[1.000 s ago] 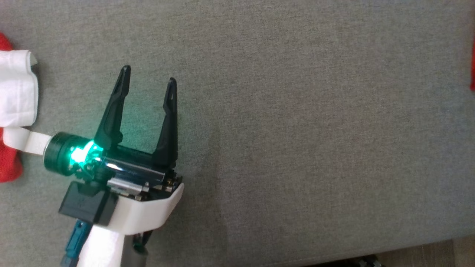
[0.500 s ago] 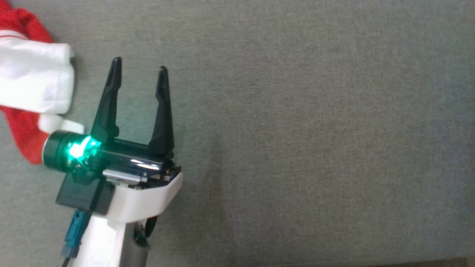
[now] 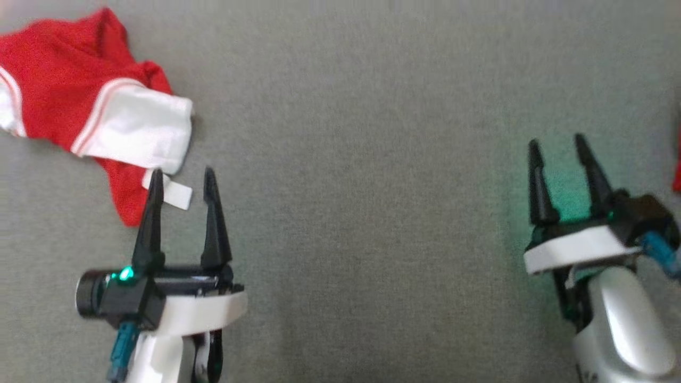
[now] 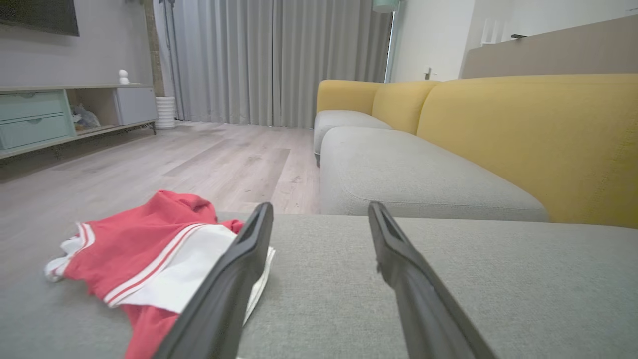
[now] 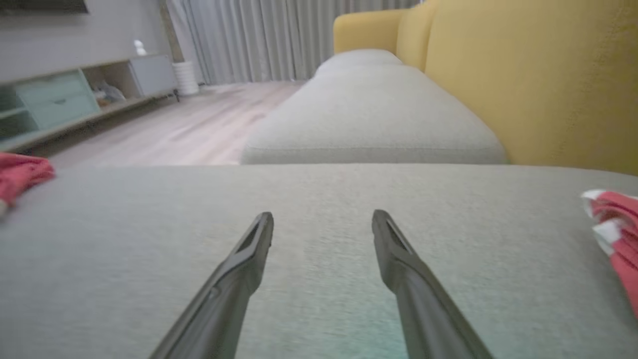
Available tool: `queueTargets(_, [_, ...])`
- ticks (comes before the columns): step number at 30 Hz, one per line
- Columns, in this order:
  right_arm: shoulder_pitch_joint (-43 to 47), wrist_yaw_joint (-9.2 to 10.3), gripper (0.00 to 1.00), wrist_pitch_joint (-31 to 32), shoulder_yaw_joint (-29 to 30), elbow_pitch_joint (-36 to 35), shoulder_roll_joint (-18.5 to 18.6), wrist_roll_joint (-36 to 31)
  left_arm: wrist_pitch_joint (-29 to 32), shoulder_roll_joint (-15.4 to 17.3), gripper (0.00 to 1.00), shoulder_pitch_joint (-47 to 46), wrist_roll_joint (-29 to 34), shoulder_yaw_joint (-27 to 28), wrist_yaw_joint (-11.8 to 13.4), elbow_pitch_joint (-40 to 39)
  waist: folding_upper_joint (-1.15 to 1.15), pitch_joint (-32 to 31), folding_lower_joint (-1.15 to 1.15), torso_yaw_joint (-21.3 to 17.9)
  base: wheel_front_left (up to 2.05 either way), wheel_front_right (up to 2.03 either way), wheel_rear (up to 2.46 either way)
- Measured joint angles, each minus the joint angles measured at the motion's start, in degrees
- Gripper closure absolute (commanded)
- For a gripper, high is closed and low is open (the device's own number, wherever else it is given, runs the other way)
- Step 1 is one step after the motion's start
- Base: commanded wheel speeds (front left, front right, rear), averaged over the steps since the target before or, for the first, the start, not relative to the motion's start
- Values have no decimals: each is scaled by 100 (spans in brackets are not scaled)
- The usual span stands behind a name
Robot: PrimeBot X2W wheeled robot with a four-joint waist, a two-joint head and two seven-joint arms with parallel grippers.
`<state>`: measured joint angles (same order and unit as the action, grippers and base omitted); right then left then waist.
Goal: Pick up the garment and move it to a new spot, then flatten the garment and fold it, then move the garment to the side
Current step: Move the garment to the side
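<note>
A crumpled red and white garment (image 3: 69,101) lies on the grey cushion (image 3: 372,186) at the upper left of the head view. My left gripper (image 3: 182,173) is open, its fingertips just short of the garment's near edge and its white tag, holding nothing. The left wrist view has the garment (image 4: 144,244) to the left of the open left gripper (image 4: 320,207), partly behind the left finger. My right gripper (image 3: 556,141) is open and empty over bare cushion at the right. In the right wrist view the open right gripper (image 5: 323,215) points across the cushion, with the garment (image 5: 20,174) at the far left edge.
Another red and white cloth (image 5: 615,224) lies at the cushion's right edge, a red sliver (image 3: 677,165) in the head view. Beyond the cushion stand a grey and yellow sofa (image 4: 523,134), wooden floor (image 4: 199,159), a low cabinet (image 4: 50,114) and curtains.
The head view has shifted, so more of the garment shows and the right gripper has come into the picture. The left gripper stays open and now stands close to the garment's edge.
</note>
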<state>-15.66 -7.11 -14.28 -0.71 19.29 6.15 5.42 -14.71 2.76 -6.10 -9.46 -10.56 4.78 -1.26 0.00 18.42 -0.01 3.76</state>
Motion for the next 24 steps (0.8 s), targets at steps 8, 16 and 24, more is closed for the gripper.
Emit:
queueTargets(8, [1222, 0, 0, -10, -365, -802, -252, 433, 0, 3, 0, 737, -4, 146, 8, 261, 0, -1015, 0, 132, 0, 0, 0])
queueTargets(16, [2082, 0, 0, -10, -279, -1106, -346, 524, 0, 15, 0, 1311, 165, 146, -270, 310, 0, -1806, 0, 192, 0, 0, 0])
queueTargets(24, [2413, 0, 0, -10, -311, -1174, -350, 608, 0, 18, 0, 1496, 297, 168, -276, 539, 0, -2128, 0, 149, 0, 0, 0])
